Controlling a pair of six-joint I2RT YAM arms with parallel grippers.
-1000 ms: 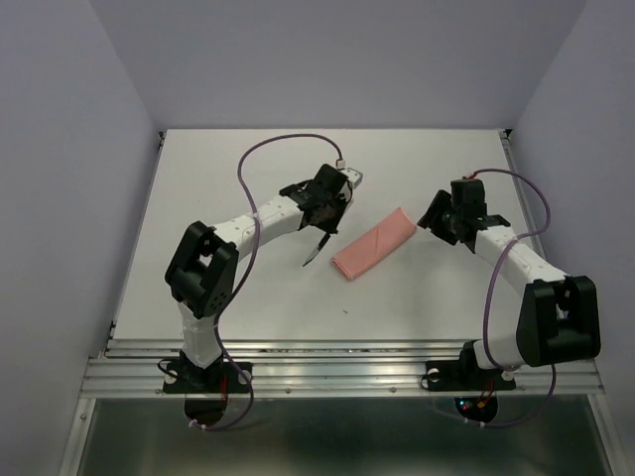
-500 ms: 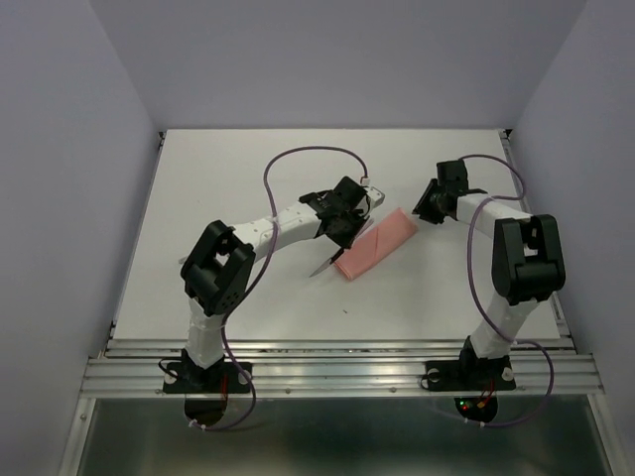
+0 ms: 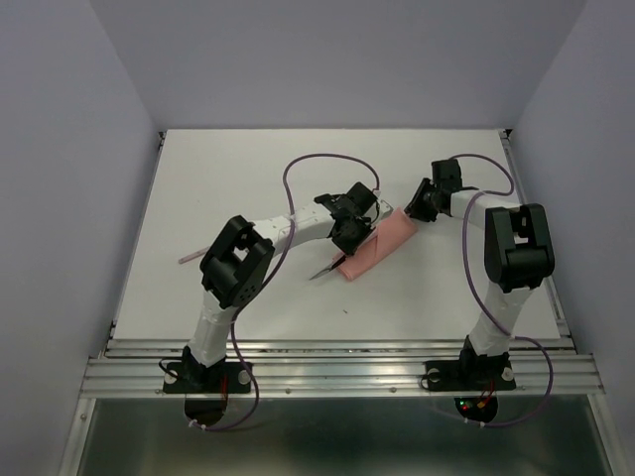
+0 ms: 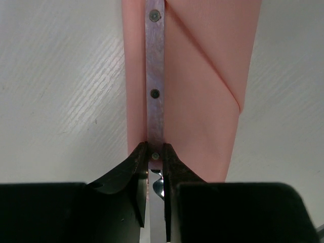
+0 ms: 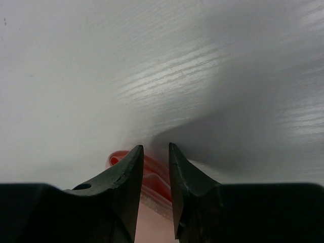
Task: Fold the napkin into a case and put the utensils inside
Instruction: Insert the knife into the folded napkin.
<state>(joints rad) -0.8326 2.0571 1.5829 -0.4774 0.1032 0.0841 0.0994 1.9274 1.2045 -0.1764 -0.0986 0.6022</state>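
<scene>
The salmon-pink napkin, folded into a narrow case, lies diagonally at mid-table. My left gripper sits over its lower-left part, shut on a knife. The knife's pale riveted handle lies along the cloth, and its silvery blade sticks out behind toward the lower left. In the left wrist view the jaws clamp the handle's end. My right gripper is at the case's upper-right end. There its fingers stand narrowly apart, pinching bunched layers of the napkin's edge.
Another slender utensil lies on the white table to the left, beside the left arm's elbow. Purple cables loop above both arms. The metal rail runs along the near edge.
The left arm swung right, carrying the knife from beside the napkin onto it. The right gripper moved left to the napkin's upper end and narrowed its jaws onto the cloth.
</scene>
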